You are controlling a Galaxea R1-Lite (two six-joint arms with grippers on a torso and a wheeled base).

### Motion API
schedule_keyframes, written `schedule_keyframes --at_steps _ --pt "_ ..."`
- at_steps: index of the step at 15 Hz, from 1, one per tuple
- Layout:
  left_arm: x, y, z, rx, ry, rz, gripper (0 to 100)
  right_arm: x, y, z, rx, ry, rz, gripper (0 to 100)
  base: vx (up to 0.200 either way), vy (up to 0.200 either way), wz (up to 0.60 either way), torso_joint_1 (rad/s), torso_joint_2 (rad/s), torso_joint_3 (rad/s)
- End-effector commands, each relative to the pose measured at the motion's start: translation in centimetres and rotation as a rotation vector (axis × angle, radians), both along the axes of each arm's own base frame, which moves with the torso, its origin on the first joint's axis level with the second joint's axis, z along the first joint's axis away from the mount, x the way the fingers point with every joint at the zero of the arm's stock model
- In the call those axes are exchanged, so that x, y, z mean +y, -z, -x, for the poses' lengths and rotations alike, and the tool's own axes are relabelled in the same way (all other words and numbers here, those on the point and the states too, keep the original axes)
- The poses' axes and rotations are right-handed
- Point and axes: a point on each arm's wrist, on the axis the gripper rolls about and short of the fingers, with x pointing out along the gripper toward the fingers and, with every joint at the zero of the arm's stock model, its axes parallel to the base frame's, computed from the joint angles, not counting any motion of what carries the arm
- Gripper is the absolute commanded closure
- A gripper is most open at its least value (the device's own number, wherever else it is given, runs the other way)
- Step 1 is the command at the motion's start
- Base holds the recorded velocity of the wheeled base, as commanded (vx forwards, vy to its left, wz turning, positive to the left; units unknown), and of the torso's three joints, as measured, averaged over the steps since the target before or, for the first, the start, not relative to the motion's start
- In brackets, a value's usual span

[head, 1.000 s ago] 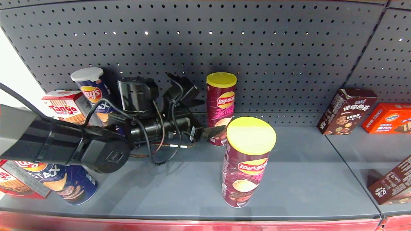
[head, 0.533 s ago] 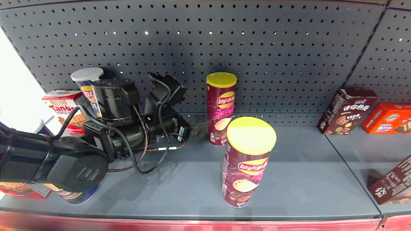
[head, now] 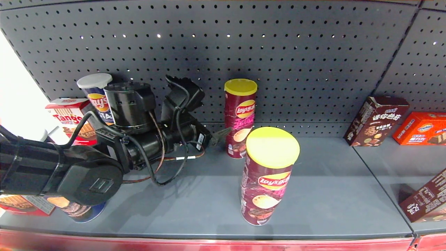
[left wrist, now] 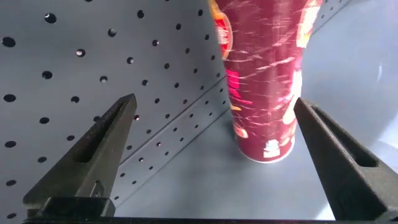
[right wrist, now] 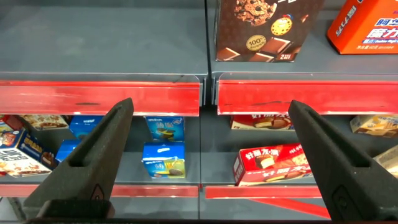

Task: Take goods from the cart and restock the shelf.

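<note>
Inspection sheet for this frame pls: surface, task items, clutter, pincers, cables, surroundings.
Surface: grey shelf board with a red front rail.
Job's things: two maroon chip cans with yellow lids, both upright and apart; rear can at the pegboard, front can near the shelf edge.
Clutter: blue chip can and wafer box at back left; brown box and orange box at right.
Grippers: left pincer open, aimed at the rear can, not gripping it; right pincer open, holding nothing, facing lower shelves.
Cables: black loops hang from the left wrist, low over the shelf board.
Surroundings: perforated back panel; lower shelves stocked with boxes.
</note>
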Motion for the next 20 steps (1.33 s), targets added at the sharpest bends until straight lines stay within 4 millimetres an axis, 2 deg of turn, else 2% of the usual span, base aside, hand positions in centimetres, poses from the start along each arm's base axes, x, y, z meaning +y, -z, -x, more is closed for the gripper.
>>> schedule_keyframes --at_steps 1,16,20 --pt "-0.28 0.44 -0.57 0.009 -0.011 -0.003 0 0.00 0.00 -0.01 0.001 0.000 0.000 0 0.000 0.000 0.00 0.000 0.00 0.000" --pt "-0.12 1.00 -1.49 0.039 -0.083 0.023 0 0.00 0.00 -0.01 0.001 0.000 0.000 0 0.000 0.000 0.00 0.000 0.00 0.000" --pt "0.18 0.71 -0.95 -0.033 -0.090 0.048 0 0.00 0.00 -0.01 0.001 0.000 0.000 0 0.000 0.000 0.00 0.000 0.00 0.000"
